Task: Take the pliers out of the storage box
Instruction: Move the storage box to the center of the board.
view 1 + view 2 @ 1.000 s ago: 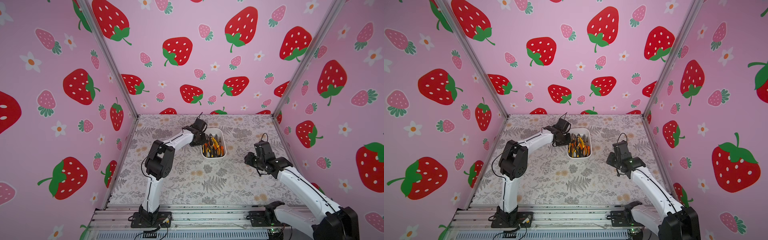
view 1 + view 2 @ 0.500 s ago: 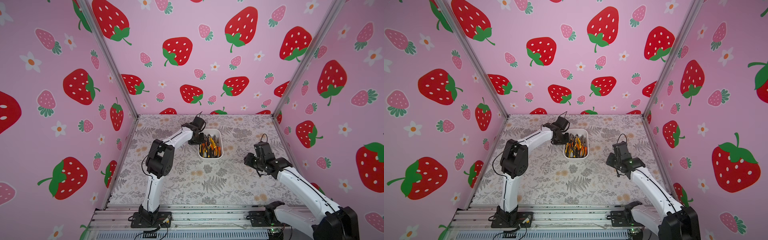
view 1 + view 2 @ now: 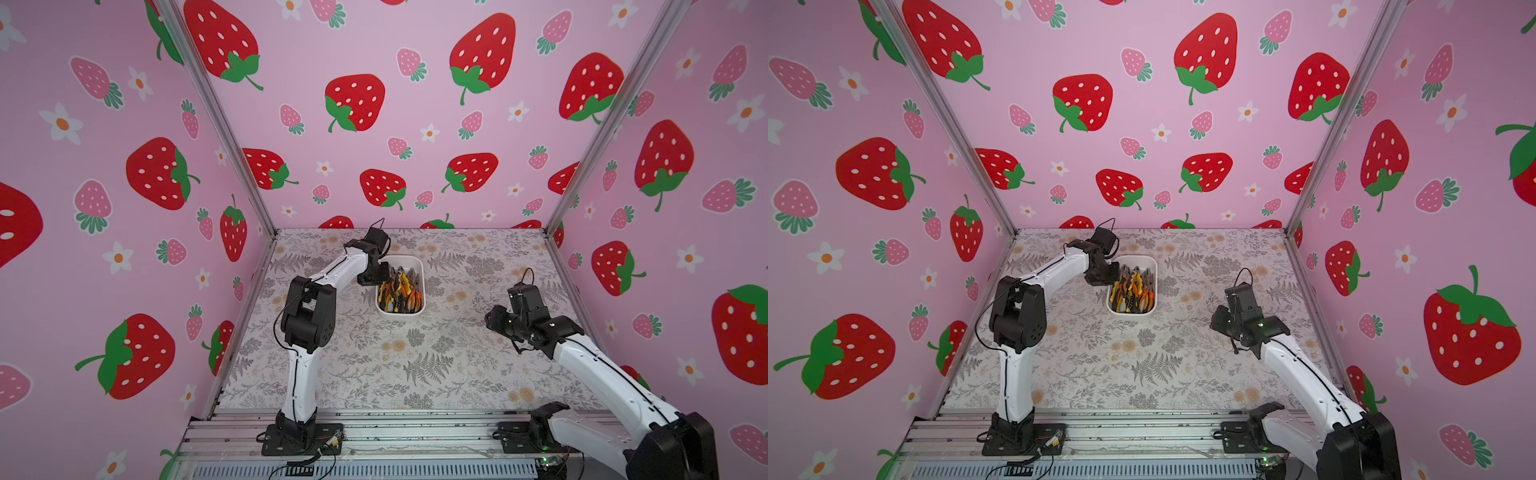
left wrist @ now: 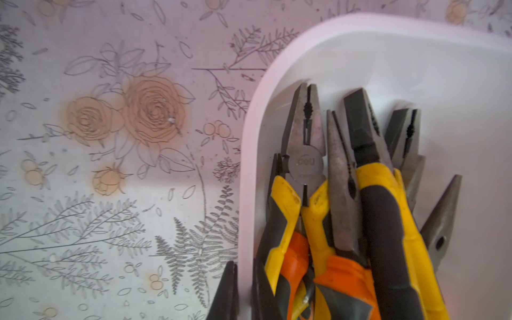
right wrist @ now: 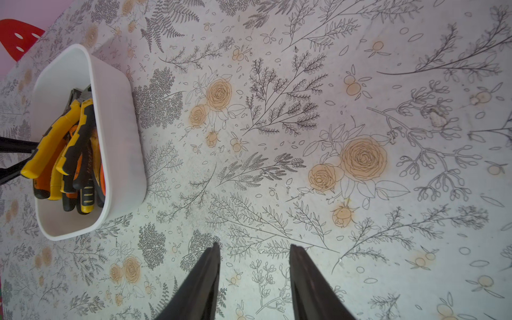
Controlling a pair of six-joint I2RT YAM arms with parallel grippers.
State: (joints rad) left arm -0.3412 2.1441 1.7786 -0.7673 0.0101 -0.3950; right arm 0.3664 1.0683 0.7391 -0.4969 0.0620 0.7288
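Many pliers [image 4: 346,207] just beside left claw [image 4: 243,267] clamping storage box [image 4: 415,69] rim; right claw [image 5: 253,249] apart.

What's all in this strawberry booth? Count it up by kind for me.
White-and-black robot arms: 2
White plastic storage box: 1
Yellow- and orange-handled pliers piled inside: at least 5 show; the pile may hide more
Total: at least 8

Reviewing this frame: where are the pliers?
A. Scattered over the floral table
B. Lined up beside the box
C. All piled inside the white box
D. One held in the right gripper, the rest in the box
C: the pliers lie heaped inside the storage box, none shows on the table, and the right gripper stands open and empty.
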